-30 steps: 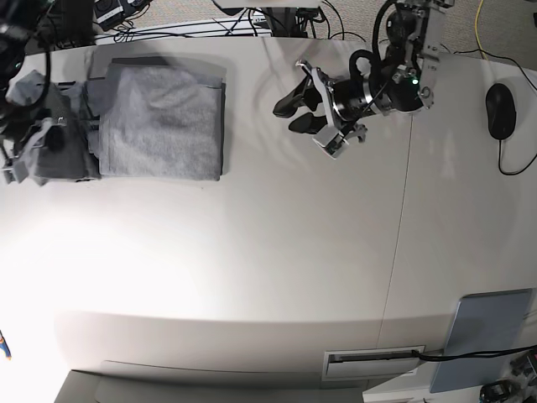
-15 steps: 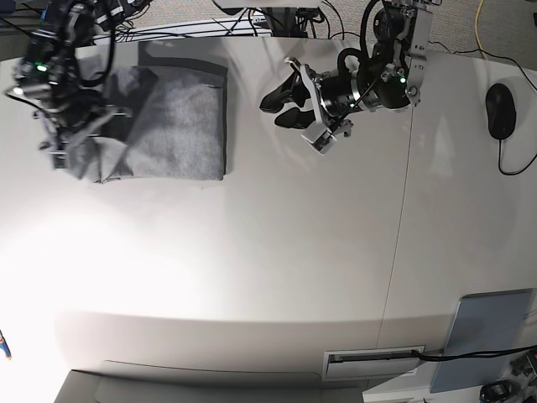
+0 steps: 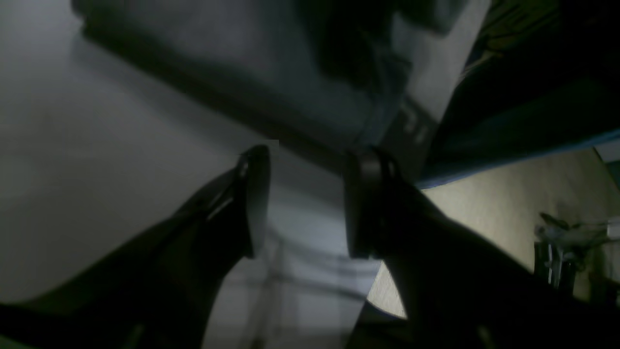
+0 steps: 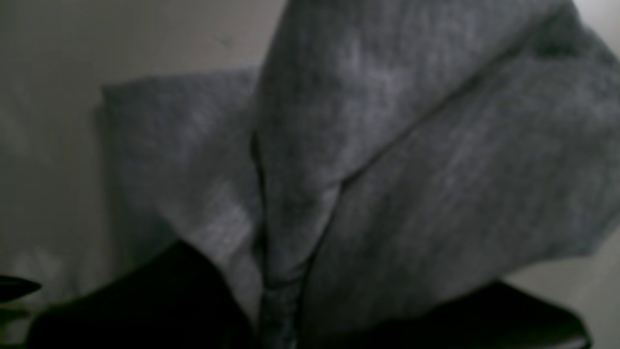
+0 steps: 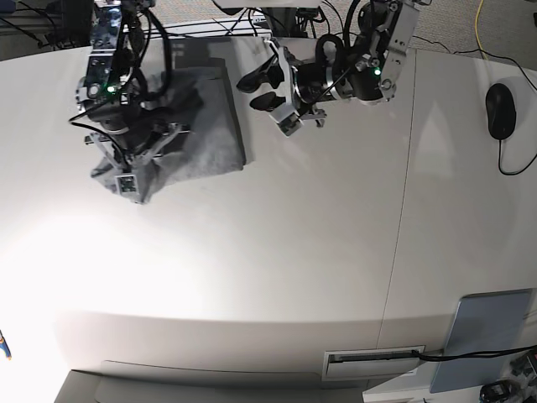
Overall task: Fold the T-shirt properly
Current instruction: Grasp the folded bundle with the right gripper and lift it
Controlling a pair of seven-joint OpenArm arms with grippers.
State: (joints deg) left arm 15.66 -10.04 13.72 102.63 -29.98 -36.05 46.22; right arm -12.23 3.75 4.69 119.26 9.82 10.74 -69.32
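Observation:
The heather-grey T-shirt (image 5: 205, 126) lies folded at the table's far left, bunched and skewed on its left side. My right gripper (image 5: 134, 170) is shut on that bunched part. In the right wrist view the T-shirt (image 4: 387, 145) fills the frame, and a crease of it runs down between the dark fingers (image 4: 184, 300). My left gripper (image 5: 254, 92) hovers just right of the shirt's far right corner, open and holding nothing. In the left wrist view the two fingers (image 3: 254, 194) of my left gripper (image 3: 307, 203) stand apart over bare table, with the T-shirt (image 3: 271, 72) dim beyond them.
A black mouse (image 5: 500, 111) with its cable lies at the far right. A grey-blue pad (image 5: 491, 336) sits at the near right corner beside a slot (image 5: 373, 361). Cables (image 5: 210, 29) run along the table's far edge.
My right arm has swung right and towards the table's near side, carrying the shirt's left part over the fold, and the shirt has skewed. My left arm has moved left towards the shirt, still open.

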